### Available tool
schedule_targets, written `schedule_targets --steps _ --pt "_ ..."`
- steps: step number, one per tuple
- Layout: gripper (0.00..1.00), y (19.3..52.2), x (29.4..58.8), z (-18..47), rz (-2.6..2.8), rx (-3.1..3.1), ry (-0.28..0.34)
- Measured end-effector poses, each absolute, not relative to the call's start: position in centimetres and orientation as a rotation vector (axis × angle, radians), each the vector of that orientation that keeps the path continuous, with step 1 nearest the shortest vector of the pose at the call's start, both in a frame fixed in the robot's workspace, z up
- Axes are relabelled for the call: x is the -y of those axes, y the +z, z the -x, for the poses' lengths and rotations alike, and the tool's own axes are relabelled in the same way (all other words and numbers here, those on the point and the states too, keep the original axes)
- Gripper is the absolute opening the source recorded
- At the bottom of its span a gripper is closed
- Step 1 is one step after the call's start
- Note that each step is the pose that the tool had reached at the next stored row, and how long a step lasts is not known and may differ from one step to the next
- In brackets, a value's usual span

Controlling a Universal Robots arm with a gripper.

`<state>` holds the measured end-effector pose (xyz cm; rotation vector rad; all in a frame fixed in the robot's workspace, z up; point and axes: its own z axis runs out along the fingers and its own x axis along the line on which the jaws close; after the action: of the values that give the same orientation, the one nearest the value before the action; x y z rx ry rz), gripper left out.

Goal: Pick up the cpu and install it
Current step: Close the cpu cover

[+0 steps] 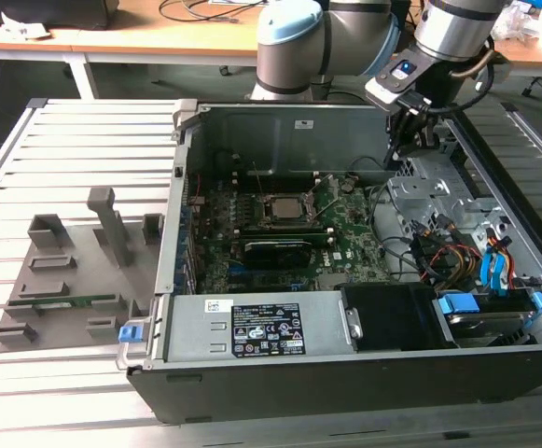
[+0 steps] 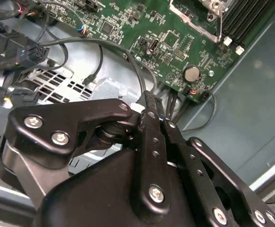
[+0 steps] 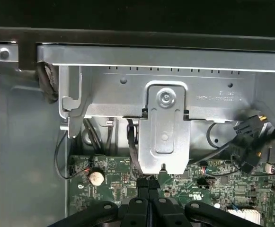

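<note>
Above the edge of the green motherboard (image 1: 345, 247), your black gripper (image 3: 149, 183) hangs clenched on nothing, well apart from the small silvery square cpu (image 1: 280, 207) seated mid-board; loose black cables (image 3: 131, 142) nearby could snag it.

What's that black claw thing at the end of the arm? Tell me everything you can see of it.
The gripper is a black claw of jointed links that look like metal, pinned with silver screws. Its two slim fingers are pressed together, nothing seen between them. It hangs from the arm inside the open computer case, toward the exterior view's right, tips over the green motherboard. It seems to touch nothing.
</note>
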<state>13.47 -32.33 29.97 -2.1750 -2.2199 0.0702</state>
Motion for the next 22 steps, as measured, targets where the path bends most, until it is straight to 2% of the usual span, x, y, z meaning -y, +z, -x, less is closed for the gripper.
schedule_targets --steps 5,12,22 --pt "0.11 27.4 32.2 -9.4 2.175 2.22 0.07" --pt "0.11 24.9 31.2 -7.9 2.149 2.24 0.06" --pt "0.11 24.9 31.1 -6.3 2.149 2.24 0.06"
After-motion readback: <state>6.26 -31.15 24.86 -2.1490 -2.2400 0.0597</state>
